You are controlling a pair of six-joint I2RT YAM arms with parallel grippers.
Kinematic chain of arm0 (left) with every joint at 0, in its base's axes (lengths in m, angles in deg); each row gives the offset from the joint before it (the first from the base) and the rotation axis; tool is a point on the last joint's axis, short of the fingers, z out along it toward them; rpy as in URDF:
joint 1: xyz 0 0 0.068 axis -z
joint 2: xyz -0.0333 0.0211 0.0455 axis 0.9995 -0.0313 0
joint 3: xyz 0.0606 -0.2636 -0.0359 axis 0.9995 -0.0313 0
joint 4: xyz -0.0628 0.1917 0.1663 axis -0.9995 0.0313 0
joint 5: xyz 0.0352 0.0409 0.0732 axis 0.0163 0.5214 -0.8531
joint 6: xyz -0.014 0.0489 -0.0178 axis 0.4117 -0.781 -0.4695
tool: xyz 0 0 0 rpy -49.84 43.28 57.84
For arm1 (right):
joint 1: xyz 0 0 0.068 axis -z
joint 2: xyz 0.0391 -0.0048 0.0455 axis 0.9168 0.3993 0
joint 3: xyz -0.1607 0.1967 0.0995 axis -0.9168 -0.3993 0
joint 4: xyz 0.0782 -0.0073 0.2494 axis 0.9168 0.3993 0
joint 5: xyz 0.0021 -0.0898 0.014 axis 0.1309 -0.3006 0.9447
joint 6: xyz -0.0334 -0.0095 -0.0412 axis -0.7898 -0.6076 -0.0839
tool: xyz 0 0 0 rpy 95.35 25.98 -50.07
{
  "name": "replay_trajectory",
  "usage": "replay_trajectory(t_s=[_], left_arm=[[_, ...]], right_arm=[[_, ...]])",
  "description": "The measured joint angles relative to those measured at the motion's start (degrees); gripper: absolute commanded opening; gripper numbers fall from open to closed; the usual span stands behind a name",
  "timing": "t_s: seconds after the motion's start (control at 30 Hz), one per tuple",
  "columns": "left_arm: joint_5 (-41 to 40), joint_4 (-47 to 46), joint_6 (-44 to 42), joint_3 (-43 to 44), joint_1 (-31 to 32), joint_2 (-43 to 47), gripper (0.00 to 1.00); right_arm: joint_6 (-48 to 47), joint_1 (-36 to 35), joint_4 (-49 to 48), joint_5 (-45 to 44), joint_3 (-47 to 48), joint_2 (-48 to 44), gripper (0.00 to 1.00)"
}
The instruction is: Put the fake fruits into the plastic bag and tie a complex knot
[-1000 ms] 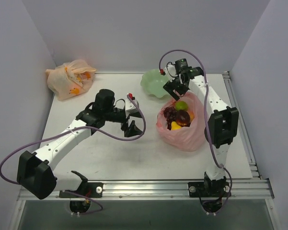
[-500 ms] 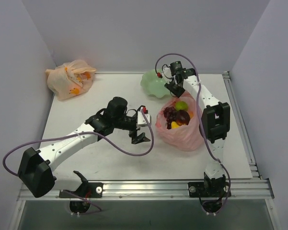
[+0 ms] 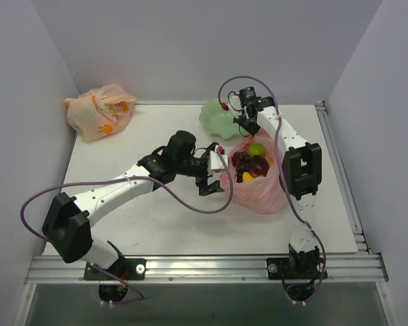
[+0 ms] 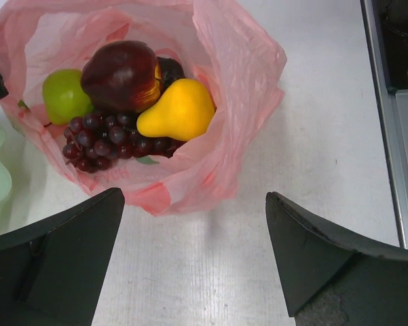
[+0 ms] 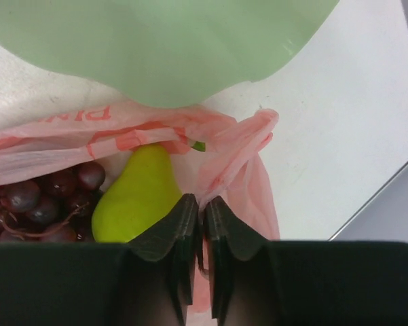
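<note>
The pink plastic bag [image 3: 261, 190] stands open right of centre, holding the fake fruits: a dark red fruit [image 4: 120, 75], purple grapes [image 4: 98, 139], a yellow pear [image 4: 176, 110] and a green fruit [image 4: 64, 95]. My right gripper [image 3: 248, 129] is at the bag's far rim, next to the green pear [image 5: 136, 197]. In the right wrist view the right gripper [image 5: 202, 204] is shut on a fold of the bag's pink film [image 5: 241, 159]. My left gripper [image 3: 214, 178] hovers at the bag's left side. Seen from the left wrist, the left gripper [image 4: 193, 197] is open, bare table between its fingers.
A pale green bowl [image 3: 217, 117] sits just behind the bag, touching its far rim [image 5: 156, 47]. A tied pale orange bag [image 3: 98, 112] lies in the far left corner. Metal rails run along the table's near edge [image 3: 204, 261] and right edge [image 3: 339, 170].
My left arm has swung right across the table up to the bag's left side. My right gripper has shifted slightly left and closed on the bag's far rim.
</note>
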Motion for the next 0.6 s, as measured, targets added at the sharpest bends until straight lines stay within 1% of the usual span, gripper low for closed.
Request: replay_trajectory(t_s=[0.07, 0.23, 0.3, 0.33, 0.37, 0.4, 0.47, 0.5, 0.57, 0.6], left_arm=[[-0.8, -0.4, -0.3, 0.5, 1.3, -0.9, 0.97], [-2.2, -0.6, -1.7, 1.1, 3.9, -4.2, 0.97], [-3.3, -0.6, -2.0, 1.1, 4.5, -5.5, 0.92], [-4.1, -0.5, -2.2, 1.3, 4.7, -6.3, 0.88], [-4.8, -0.2, -2.2, 1.7, 4.8, -7.1, 0.81], [-5.6, 0.2, -2.1, 2.4, 4.9, -8.1, 0.68], [-7.3, 1.1, -1.6, 4.0, 4.8, -9.7, 0.51], [-8.0, 1.6, -1.4, 4.7, 4.7, -10.0, 0.33], [-8.9, 2.1, -1.0, 5.3, 4.3, -9.9, 0.2], [-9.3, 2.1, -0.9, 5.5, 4.1, -9.5, 0.1]], right_arm=[[0.6, 0.0, -0.1, 0.1, 0.2, 0.7, 0.0], [1.5, 0.1, -0.1, 0.3, 0.2, 0.7, 0.0], [2.0, 0.3, -0.3, 0.8, 0.0, 0.4, 0.0], [2.3, 0.4, -0.3, 1.1, -0.5, 0.1, 0.0], [2.8, 0.5, -0.2, 1.4, -1.0, -0.4, 0.0], [3.3, 0.6, -0.3, 1.9, -1.7, -1.0, 0.0], [4.5, 1.1, 0.0, 3.0, -3.0, -2.8, 0.0], [5.2, 1.4, 0.0, 3.7, -3.5, -4.0, 0.0], [6.6, 2.3, 0.4, 5.2, -4.4, -7.0, 0.0], [7.3, 2.8, 0.7, 5.8, -4.5, -8.7, 0.0]])
